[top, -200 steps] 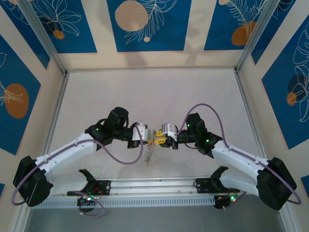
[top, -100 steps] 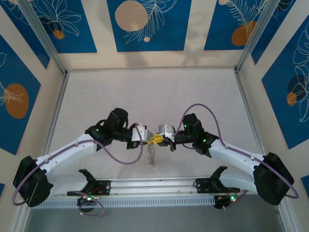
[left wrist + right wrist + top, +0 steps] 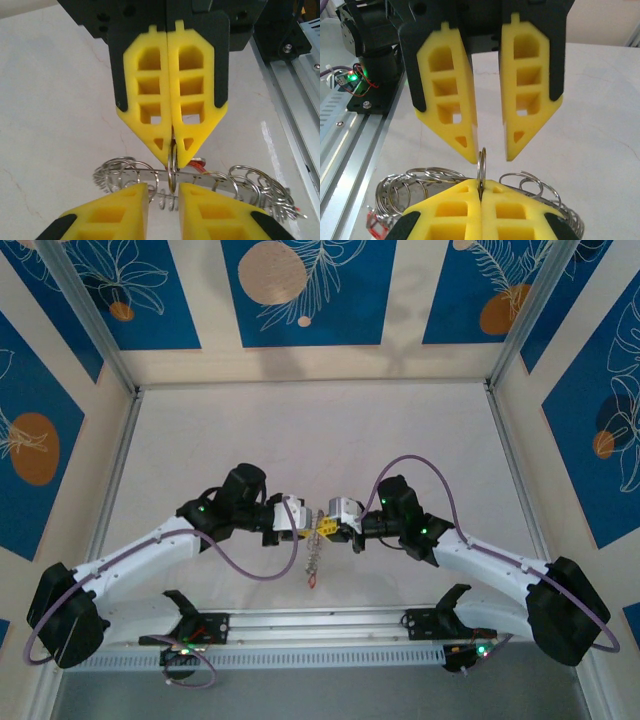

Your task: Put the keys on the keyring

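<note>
The keyring [image 3: 172,176] is a silver bunch: a split ring seen edge-on, with a thin metal strip [image 3: 210,176] behind it that carries several wire loops. My right gripper [image 3: 481,184] is shut on the split ring [image 3: 481,162]; its pinching tips [image 3: 173,161] come down from the top of the left wrist view. My left gripper [image 3: 164,189] is open, its fingers on either side of that ring without touching it. A small red key [image 3: 198,161] peeks from behind the strip, and a red tag [image 3: 375,226] sits at the bunch's edge. In the top view both grippers [image 3: 312,522] [image 3: 332,527] meet above the table, and the bunch [image 3: 315,555] hangs below them.
The pale table [image 3: 320,440] stretches away behind the arms. An aluminium rail [image 3: 320,625] with the arm bases runs along the near edge. Blue patterned walls [image 3: 300,290] close in the back and sides.
The right gripper shut on the ring. The left gripper's fingers have now parted. The bunch hangs a little lower.
</note>
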### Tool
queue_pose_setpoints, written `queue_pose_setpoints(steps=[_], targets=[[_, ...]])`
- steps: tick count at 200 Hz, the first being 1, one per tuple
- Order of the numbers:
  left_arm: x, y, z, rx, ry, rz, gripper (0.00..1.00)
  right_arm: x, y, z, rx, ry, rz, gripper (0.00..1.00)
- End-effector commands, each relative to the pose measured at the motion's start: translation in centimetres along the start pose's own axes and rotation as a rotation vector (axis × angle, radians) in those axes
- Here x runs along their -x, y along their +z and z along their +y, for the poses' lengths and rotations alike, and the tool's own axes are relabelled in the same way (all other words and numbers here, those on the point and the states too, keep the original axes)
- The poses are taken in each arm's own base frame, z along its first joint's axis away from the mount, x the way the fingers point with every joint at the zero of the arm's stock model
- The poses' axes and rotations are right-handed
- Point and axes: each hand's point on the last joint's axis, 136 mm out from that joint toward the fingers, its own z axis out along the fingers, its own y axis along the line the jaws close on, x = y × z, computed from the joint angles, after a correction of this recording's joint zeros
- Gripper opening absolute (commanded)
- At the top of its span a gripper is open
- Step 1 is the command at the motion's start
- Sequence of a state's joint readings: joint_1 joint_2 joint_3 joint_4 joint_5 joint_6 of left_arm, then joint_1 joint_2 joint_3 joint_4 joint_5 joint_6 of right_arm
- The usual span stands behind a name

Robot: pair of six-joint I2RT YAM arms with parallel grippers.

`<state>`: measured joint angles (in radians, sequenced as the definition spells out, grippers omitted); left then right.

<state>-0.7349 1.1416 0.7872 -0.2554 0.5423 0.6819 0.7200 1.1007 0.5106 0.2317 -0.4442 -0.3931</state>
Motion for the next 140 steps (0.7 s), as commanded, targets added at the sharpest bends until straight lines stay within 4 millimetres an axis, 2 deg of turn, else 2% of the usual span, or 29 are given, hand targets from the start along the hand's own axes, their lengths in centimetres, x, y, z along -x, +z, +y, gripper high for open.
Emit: queue_pose_setpoints(steps=[1,94,140], targets=[[1.9,-0.8,0.2,-0.012,0.009,-0.042,0.23,1.6,-0.3,-0.6,-0.019,-0.026,-0.024,0.0],[0.8,-0.1,0.6,-0.008,0.011,0.027,0.23,1.5,0.4,-0.8,-0.008,-0.004,-0.005,0.0],[1.3,0.3,0.5,-0.022,0.026,0.012,0.11,1.5,0.8,-1.0,-0.002,-0.002,-0.012,0.0]])
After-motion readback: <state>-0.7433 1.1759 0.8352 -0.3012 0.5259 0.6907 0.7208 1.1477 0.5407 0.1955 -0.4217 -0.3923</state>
